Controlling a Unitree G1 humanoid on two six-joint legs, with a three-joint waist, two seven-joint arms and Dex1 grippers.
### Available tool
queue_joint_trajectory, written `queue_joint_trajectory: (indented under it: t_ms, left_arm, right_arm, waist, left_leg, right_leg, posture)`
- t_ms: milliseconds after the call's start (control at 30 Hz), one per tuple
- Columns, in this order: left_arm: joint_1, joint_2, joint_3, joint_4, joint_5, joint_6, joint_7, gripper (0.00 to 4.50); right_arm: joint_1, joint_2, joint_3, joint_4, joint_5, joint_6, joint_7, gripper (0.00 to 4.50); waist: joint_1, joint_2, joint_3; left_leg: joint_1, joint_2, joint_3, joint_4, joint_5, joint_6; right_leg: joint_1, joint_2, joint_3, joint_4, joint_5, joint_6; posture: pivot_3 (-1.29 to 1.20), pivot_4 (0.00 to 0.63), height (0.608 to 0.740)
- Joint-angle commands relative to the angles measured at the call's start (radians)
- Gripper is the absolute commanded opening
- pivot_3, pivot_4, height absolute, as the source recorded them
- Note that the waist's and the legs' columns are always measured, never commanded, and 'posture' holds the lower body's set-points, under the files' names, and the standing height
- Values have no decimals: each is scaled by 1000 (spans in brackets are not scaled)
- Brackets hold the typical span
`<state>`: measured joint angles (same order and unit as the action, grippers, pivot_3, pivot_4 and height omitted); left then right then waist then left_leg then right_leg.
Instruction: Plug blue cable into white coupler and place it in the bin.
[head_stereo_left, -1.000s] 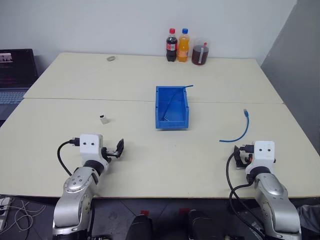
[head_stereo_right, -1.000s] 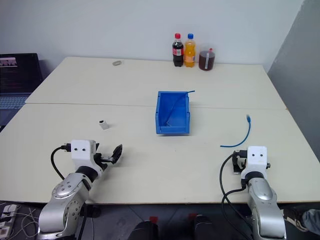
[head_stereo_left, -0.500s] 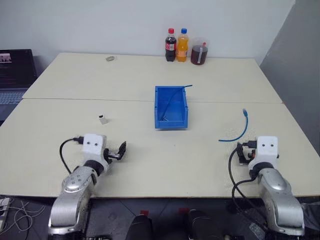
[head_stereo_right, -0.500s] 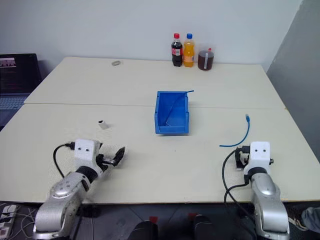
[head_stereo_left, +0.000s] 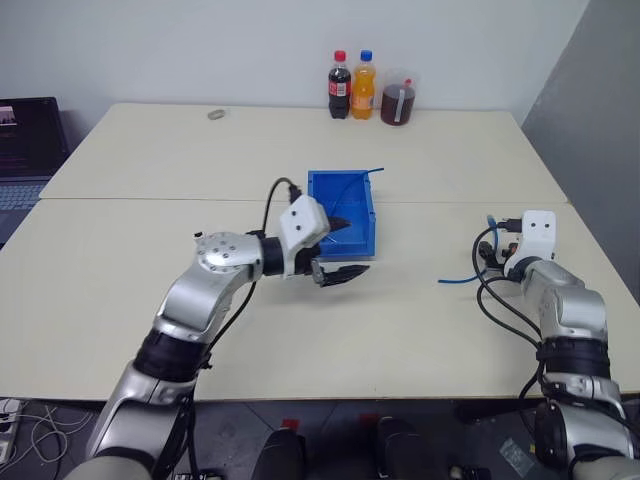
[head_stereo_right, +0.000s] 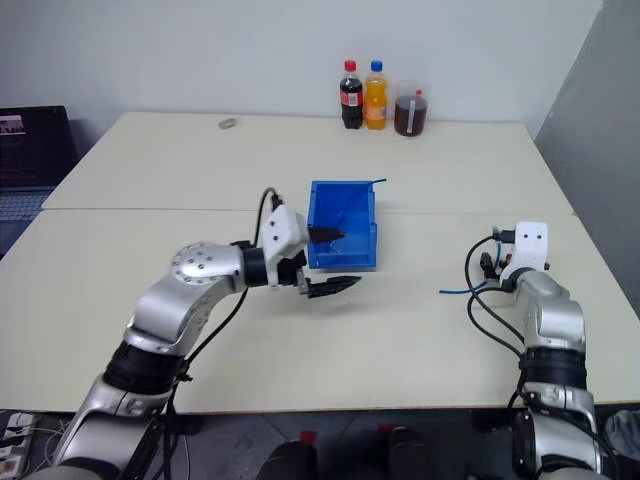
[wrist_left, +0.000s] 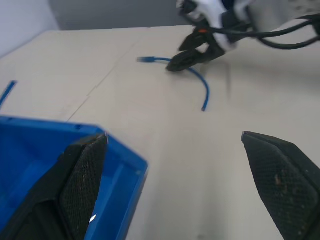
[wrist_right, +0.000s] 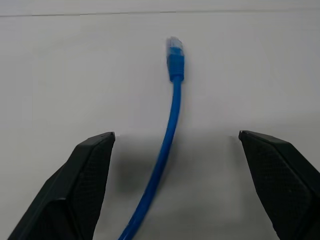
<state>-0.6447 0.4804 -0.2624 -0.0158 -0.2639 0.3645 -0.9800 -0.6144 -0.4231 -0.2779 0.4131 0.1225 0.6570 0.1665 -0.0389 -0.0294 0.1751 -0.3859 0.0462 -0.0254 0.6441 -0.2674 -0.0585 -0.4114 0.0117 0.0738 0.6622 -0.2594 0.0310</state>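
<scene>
While the left gripper gapes empty beside the bin, the right gripper straddles the blue cable, fingers wide apart.

We cannot find the white coupler; the left arm covers its stretch of table. The right tool hides the blue cable mid-length. The bin is cut off at the left wrist view's edge.

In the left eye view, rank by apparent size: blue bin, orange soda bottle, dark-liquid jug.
1. bin, clearly largest.
2 and 3. orange soda bottle and dark-liquid jug look alike: the bottle taller, the jug wider, so no ranking. Both stand farther back than the bin.
</scene>
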Motion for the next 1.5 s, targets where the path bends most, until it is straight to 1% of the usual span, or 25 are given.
queue_joint_trajectory:
  t_ms: [33, 67, 133, 167, 200, 267, 333, 367, 433, 467, 500, 567, 667, 733, 800, 933, 1000, 1067, 1133, 1200, 1267, 1300, 1400, 1500]
  left_arm:
    - [-61, -71, -32, 99, 32, -81, -19, 4500]
    - [-64, -81, -34, 112, 35, -91, -25, 4500]
    - [-63, -89, -34, 122, 40, -102, -37, 4500]
    - [-60, -92, -31, 123, 37, -103, -40, 4500]
    - [-57, -92, -28, 122, 35, -103, -42, 4500]
    - [-47, -87, -21, 114, 31, -99, -48, 4500]
    - [-39, -80, -12, 103, 26, -96, -49, 4500]
    - [-36, -77, -9, 99, 25, -94, -49, 4500]
    - [-29, -67, -5, 83, 17, -85, -55, 4500]
    - [-27, -63, 0, 73, 10, -76, -58, 4500]
    - [-24, -58, 3, 64, 6, -70, -62, 4500]
    - [-22, -54, 8, 54, 6, -67, -65, 4500]
    - [-11, -41, 18, 30, -1, -59, -74, 4500]
    - [-1, -24, 22, 4, -11, -49, -89, 4500]
    - [12, 12, 38, -38, -30, -34, -113, 4500]
    - [51, 107, 160, -153, -143, 80, -120, 4500]
    - [115, 166, 230, -230, -198, 145, -110, 4500]
    - [216, 220, 304, -324, -247, 207, -89, 4500]
    - [336, 263, 363, -410, -268, 240, -65, 4500]
    - [481, 289, 417, -486, -269, 247, -43, 4500]
    - [637, 291, 479, -545, -249, 224, -16, 4500]
    - [683, 281, 501, -566, -248, 221, 7, 4500]
    - [865, 210, 583, -638, -242, 198, 96, 4500]
    - [1004, 131, 605, -706, -226, 167, 174, 4500]
  right_arm:
    - [-74, -21, 27, 158, -15, -105, 34, 4215]
    - [-83, -18, 24, 181, -9, -120, 42, 4215]
    - [-92, -14, 23, 207, 0, -142, 56, 3855]
    - [-94, -11, 26, 212, 5, -151, 68, 3798]
    - [-95, -8, 30, 215, 7, -157, 76, 3575]
    - [-95, -4, 35, 223, 9, -167, 83, 2982]
    - [-94, 4, 30, 230, 19, -177, 90, 2559]
    - [-95, 7, 26, 232, 26, -180, 93, 2184]
    - [-96, 6, 32, 234, 27, -189, 101, 1754]
    - [-97, 3, 35, 235, 24, -193, 103, 1460]
    - [-97, 1, 39, 236, 21, -196, 105, 1309]
    - [-96, -4, 42, 241, 17, -202, 109, 688]
    - [-81, -18, 51, 238, 11, -204, 123, 20]
    - [-67, -30, 59, 217, 11, -204, 144, 6]
    - [-39, -58, 96, 158, 0, -212, 204, 6]
    - [57, -169, 203, -58, 22, -197, 454, 6]
    - [106, -231, 240, -161, 53, -214, 593, 6]
    - [147, -279, 274, -268, 98, -213, 729, 6]
    - [165, -294, 313, -348, 135, -204, 821, 6]
    - [156, -266, 365, -390, 153, -192, 868, 6]
    - [136, -212, 440, -414, 153, -185, 898, 6]
    - [126, -189, 463, -412, 148, -189, 901, 6]
    - [65, -51, 560, -354, 120, -196, 887, 6]
    - [-1, 74, 641, -215, 48, -259, 842, 6]
  waist:
    - [-4, 0, 0]
    - [-6, 0, 0]
    - [-11, 0, 0]
    - [-13, 0, 0]
    - [-15, 0, 0]
    - [-15, 0, 0]
    - [-16, 0, 0]
    - [-16, 0, 0]
    - [-16, 0, 0]
    - [-16, 0, 0]
    - [-17, 0, 0]
    - [-17, 0, 0]
    - [-16, 0, 0]
    - [-16, 0, 0]
    - [-17, 0, 0]
    - [-16, 2, 1]
    - [-18, 3, 2]
    - [-22, 4, 3]
    - [-26, 5, 3]
    - [-28, 4, 3]
    - [-32, 3, 4]
    - [-33, 3, 4]
    - [-27, 3, 4]
    - [-20, 3, 4]
  left_leg:
    - [0, 0, 0, 0, 0, 1]
    - [0, 0, 0, 0, 0, 1]
    - [0, 0, 0, 1, 0, 1]
    - [0, 0, 0, 1, 0, 1]
    - [0, 0, 0, 1, 0, 1]
    - [1, 0, -1, 1, 0, 1]
    - [1, 0, -1, 1, 0, 1]
    - [1, 0, -1, 1, 0, 1]
    - [1, 0, -1, 2, 0, 1]
    - [1, 0, -1, 2, 0, 1]
    - [1, 0, -1, 2, 0, 1]
    - [1, 0, -1, 1, 0, 1]
    - [1, 0, -1, 2, 0, 1]
    - [1, 0, -1, 2, 0, 1]
    - [1, 0, -1, 1, 0, 1]
    - [0, 0, -1, 1, 0, 1]
    - [0, 0, -2, 1, 0, 1]
    - [1, 1, -1, 1, 0, 1]
    - [2, 1, -1, 1, -1, 1]
    - [3, 2, -1, 1, -1, 1]
    - [3, 2, -2, 1, -1, 1]
    - [4, 2, -2, 1, 0, 1]
    - [4, 3, -3, 2, 0, 1]
    - [4, 3, -3, 2, 0, 1]
  right_leg:
    - [0, 0, 0, 0, 0, 0]
    - [0, 0, 0, 0, 0, 0]
    - [0, 0, 0, 0, 0, 0]
    - [0, 0, 0, 1, 0, 0]
    - [0, 0, 0, 1, 0, 0]
    - [0, 0, 0, 2, 0, 0]
    - [1, 0, -1, 2, 0, 0]
    - [1, 0, 0, 2, 0, 0]
    - [1, 0, 0, 3, 0, 0]
    - [1, 0, 0, 3, 0, 0]
    - [1, 0, 0, 3, 0, 0]
    - [1, 0, 0, 3, 0, 0]
    - [1, 0, 0, 3, 0, 0]
    - [1, 0, -1, 3, 0, 0]
    - [1, 0, -1, 3, 0, 0]
    - [1, 0, -1, 2, 0, 0]
    - [1, 0, -1, 2, -1, 1]
    - [1, 0, 0, 2, -1, 1]
    - [1, 0, 0, 2, -2, 3]
    - [1, 0, -1, 3, -3, 4]
    - [2, 1, -1, 3, -4, 6]
    - [2, 1, -1, 3, -4, 5]
    - [2, 1, -1, 3, -5, 5]
    - [2, 0, -1, 4, -4, 5]
  posture:
    - [0, 150, 740]
    - [0, 150, 740]
    - [0, 150, 740]
    - [0, 150, 740]
    - [0, 150, 740]
    - [0, 150, 740]
    - [0, 150, 740]
    - [0, 150, 740]
    - [0, 150, 740]
    - [0, 150, 740]
    - [0, 150, 740]
    - [0, 150, 740]
    - [0, 150, 740]
    - [0, 150, 740]
    - [0, 150, 740]
    - [0, 150, 740]
    - [0, 150, 740]
    - [0, 150, 740]
    - [0, 150, 740]
    - [0, 150, 740]
    - [0, 150, 740]
    - [0, 150, 740]
    - [0, 150, 740]
    - [0, 150, 740]
